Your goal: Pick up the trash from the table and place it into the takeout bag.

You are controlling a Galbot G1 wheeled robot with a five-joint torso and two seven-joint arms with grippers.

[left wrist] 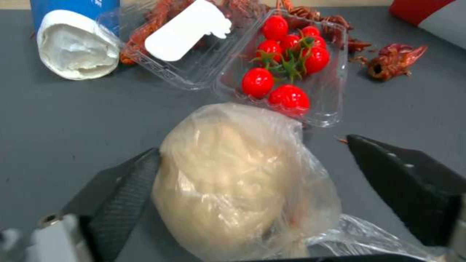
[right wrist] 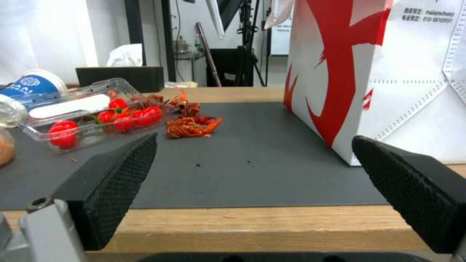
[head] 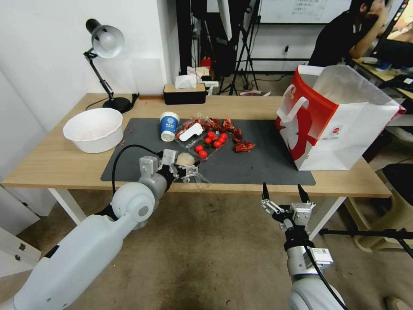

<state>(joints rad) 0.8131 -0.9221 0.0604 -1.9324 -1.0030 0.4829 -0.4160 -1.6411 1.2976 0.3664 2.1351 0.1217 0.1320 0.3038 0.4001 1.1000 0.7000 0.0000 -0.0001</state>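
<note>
Beige ball (left wrist: 228, 178) in crinkled clear wrap between left end effector (left wrist: 252, 189) fingers

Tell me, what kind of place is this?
Probably an office or lab: a light wood table with a black desk lamp and black tissue box, tripods behind, a person at a desk.

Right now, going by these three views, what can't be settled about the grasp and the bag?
- Left gripper around the clear-wrapped beige ball: left wrist view shows one finger touching and the other apart; whether the ball is lifted is unclear.
- Takeout bag: its walls hide the inside in the head view.
- Blue-and-white paper cup: the left wrist view's edge cuts it off.
</note>
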